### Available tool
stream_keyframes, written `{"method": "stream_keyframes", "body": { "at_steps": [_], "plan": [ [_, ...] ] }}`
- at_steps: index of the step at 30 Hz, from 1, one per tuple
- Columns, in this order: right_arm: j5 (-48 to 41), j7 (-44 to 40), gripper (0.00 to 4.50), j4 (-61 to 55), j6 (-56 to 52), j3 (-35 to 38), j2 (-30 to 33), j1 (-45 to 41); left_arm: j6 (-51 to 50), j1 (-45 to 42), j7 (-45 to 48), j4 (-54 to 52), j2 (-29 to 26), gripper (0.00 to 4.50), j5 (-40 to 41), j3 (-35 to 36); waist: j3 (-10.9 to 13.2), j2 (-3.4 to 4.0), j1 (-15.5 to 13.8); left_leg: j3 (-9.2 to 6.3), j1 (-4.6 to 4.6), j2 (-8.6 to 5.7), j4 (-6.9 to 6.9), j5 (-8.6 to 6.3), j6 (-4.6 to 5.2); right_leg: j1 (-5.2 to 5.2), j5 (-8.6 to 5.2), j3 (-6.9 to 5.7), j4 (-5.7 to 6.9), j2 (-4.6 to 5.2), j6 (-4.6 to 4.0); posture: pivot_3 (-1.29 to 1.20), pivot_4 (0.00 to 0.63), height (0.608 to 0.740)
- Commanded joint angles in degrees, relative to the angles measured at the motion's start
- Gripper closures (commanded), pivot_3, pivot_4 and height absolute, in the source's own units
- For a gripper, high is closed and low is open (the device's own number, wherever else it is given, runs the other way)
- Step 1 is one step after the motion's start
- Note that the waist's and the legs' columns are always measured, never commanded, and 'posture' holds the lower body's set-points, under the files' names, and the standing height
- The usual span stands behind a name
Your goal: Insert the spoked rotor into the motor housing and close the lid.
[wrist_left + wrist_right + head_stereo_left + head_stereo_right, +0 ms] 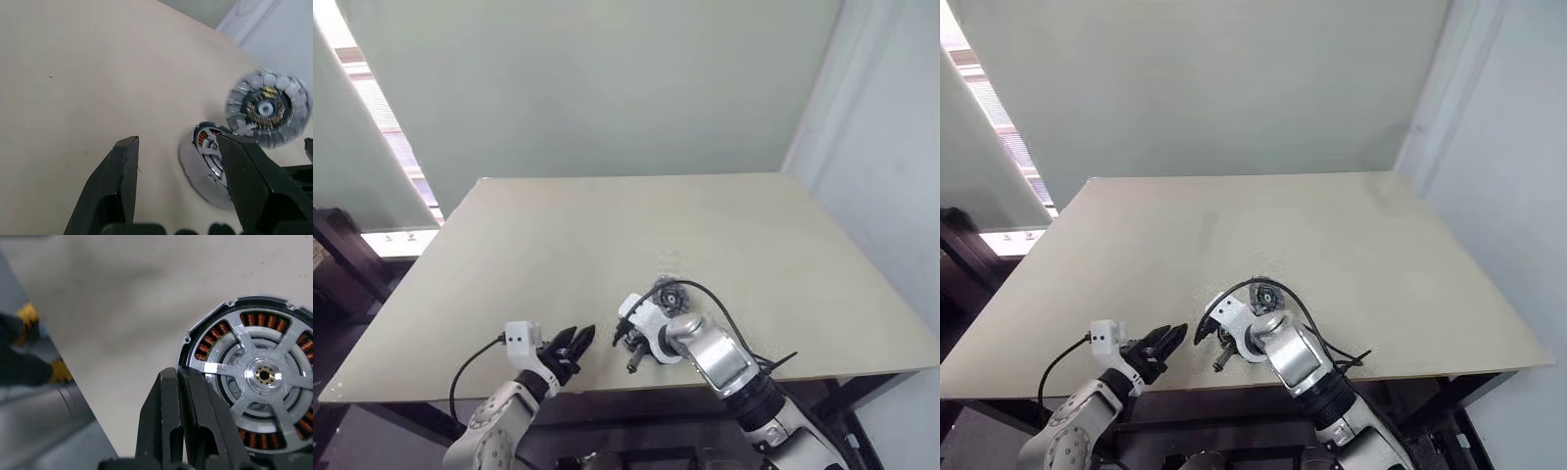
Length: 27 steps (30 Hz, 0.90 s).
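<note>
Looking from the head camera, the table [607, 235] is a wide bare beige top with open room ahead and to both sides; the work sits near its front edge. The left end effector [579, 345] hovers at that edge, its two black fingers parted with nothing between them. The right end effector [625, 333] is just beside it, toward the middle, fingers pressed together and holding nothing, its cable looping over the wrist. A small round part, the lid [667, 294], lies on the table just beyond the right wrist.

In the left wrist view, the open fingers [122, 181] frame bare table; past one finger the housing [208, 152] lies flat, and the ribbed lid [267, 107] shows further on, face tilted toward the camera.

In the right wrist view, the closed fingers [181, 421] overlap the housing's [259, 382] rim. The rotor [266, 374] sits inside it, spokes over the copper windings, hub facing up.
</note>
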State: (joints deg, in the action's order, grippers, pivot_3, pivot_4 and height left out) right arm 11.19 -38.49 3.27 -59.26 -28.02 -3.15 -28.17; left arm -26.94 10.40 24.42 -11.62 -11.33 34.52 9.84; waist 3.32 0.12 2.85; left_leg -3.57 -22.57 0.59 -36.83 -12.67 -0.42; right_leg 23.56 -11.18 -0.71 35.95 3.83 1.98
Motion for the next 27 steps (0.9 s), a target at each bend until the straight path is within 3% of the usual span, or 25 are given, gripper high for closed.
{"method": "stream_keyframes", "body": {
  "at_steps": [1, 8, 20, 27],
  "plan": [
    [-2.98, 4.46, 4.48, 2.26, -0.58, 2.99, -4.09, 0.16, 1.52, -1.13, 0.53, -0.49, 0.32, 1.83, -0.33, -0.26, -0.02, 0.00, 0.02, 0.01, 0.02, 0.02, 0.00, 0.00, 0.00, 0.00, 0.00, 0.00, 0.01, -0.01, 0.00, 0.00, 0.000, 0.740],
    [-5.54, 9.16, 4.48, 5.63, 0.80, 5.76, -7.15, -0.86, 2.43, -0.97, 0.76, 0.08, 1.15, 1.83, -0.87, -0.85, -0.02, 0.03, 0.07, -0.05, 0.07, 0.11, 0.00, -0.02, -0.03, 0.16, 0.10, -0.07, 0.00, -0.08, -0.17, 0.00, 0.000, 0.740],
    [-7.42, 6.54, 4.48, -0.55, 4.75, 0.62, -0.82, -2.23, 2.45, -0.81, 0.94, -0.07, 0.61, 1.83, -0.91, 0.03, -0.02, 0.03, 0.00, -0.01, -0.08, 0.09, 0.00, -0.02, -0.03, 0.62, 0.13, -0.16, 0.01, 0.00, -0.21, 0.00, 0.000, 0.740],
    [-8.23, 5.19, 2.07, -3.57, 6.47, -1.59, 2.45, -3.40, 2.54, -1.70, 0.48, 0.48, 0.45, 1.83, -1.32, 0.34, -0.05, -0.02, -0.03, -0.02, -0.09, 0.05, 0.02, 0.04, 0.09, 0.65, 0.18, -0.10, 0.09, -0.02, -0.27, 0.00, 0.000, 0.740]
  ]
}}
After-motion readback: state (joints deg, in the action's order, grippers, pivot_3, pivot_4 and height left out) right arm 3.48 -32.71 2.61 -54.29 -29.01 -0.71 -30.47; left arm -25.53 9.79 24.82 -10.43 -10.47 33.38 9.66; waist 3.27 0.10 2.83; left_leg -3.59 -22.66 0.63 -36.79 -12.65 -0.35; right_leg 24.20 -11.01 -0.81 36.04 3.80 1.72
